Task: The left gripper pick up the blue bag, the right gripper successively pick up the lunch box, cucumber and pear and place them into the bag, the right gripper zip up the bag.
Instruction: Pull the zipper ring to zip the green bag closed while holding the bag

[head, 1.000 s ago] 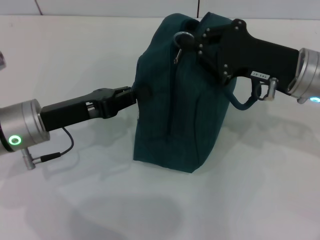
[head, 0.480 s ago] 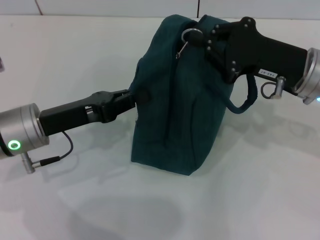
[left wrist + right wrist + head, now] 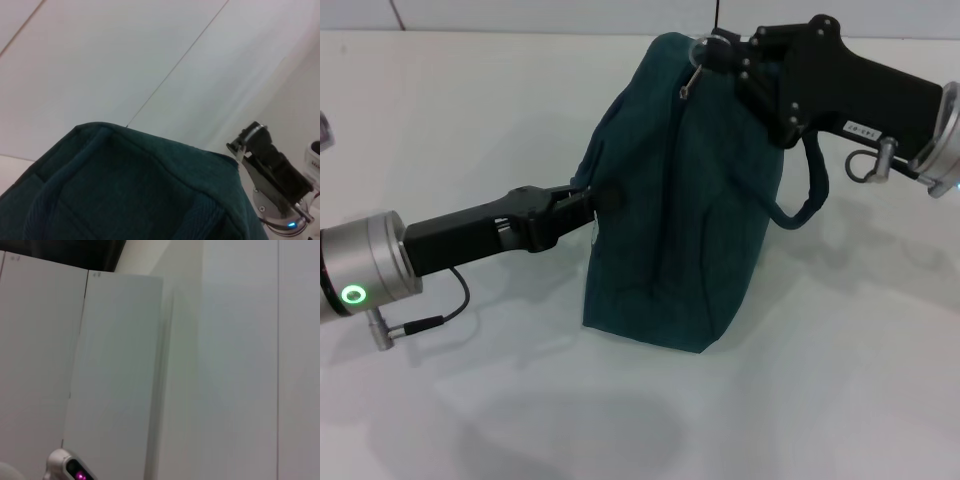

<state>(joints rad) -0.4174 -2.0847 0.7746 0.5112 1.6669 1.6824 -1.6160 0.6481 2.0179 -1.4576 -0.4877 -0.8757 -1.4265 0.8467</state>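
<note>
While blue bag (image 3: 680, 200) stands, right tool's (image 3: 715, 52) label is unreadable.

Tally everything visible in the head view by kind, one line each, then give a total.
Blue bag: 1
Grippers: 2, the left gripper at the bag's side, the right gripper at the zipper's ring pull on top
White table: 1
Lunch box, cucumber, pear: 0 in view
Total: 4
</note>
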